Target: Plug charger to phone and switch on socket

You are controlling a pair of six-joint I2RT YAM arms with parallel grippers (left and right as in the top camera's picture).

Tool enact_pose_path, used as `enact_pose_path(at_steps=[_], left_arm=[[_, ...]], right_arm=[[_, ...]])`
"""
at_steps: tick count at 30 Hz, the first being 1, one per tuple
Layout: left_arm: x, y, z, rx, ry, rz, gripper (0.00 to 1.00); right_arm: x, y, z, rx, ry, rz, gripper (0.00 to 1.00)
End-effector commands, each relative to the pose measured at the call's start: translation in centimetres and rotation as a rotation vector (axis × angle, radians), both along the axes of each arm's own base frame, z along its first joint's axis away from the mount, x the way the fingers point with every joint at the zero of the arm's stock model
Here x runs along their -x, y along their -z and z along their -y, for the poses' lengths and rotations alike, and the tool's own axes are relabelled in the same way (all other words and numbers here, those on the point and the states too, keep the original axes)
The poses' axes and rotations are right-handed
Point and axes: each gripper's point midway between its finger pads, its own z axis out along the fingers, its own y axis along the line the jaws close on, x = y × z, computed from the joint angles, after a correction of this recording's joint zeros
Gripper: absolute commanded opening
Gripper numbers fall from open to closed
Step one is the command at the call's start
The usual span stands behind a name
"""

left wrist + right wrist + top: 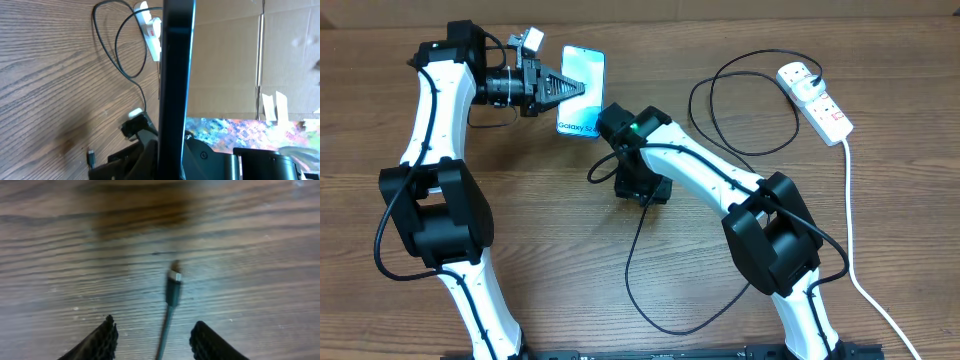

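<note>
Jaws of the left gripper (570, 88) pinch the phone (588, 65). Those of the right gripper (154, 327) stand spread astride the charger (172, 292) tip, loose near the phone. Plugging in and switching the socket (815, 98), well apart from the phone, seemingly remain.

Phone (585, 65) screen read "Galaxy S" along its bottom edge; rest unclear. Red label on the socket (817, 98) was too small to read.

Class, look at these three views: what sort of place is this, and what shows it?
Probably an indoor robotics test bench: a wood-grain table, taped cardboard sheets standing along its edge, and a white power strip laid out on it.
</note>
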Motion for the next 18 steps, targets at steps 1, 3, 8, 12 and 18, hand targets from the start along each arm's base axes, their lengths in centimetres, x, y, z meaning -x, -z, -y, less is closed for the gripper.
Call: enact_pose_path(at_steps=[1, 3, 8, 12, 18], left_arm=[[0.1, -2.7, 0.9, 0.066, 0.015, 0.035, 0.04], [0.1, -2.7, 0.9, 0.066, 0.015, 0.035, 0.04], [-0.4, -2.7, -0.2, 0.065, -0.011, 0.043, 0.04], [-1.4, -2.8, -2.8, 0.069, -0.084, 0.012, 0.04], [-2.1, 0.0, -8.8, -0.083, -0.24, -0.074, 0.04]], right_arm=[[-0.3, 0.3, 0.7, 0.047, 0.044, 0.028, 0.41], [-0.2, 0.4, 0.7, 0.048, 0.044, 0.026, 0.41], [0.3, 0.9, 0.4, 0.053, 0.032, 0.021, 0.41], [0.1, 1.1, 0.3, 0.047, 0.045, 0.027, 0.4], [0.1, 1.3, 0.1, 0.043, 0.045, 0.03, 0.4]])
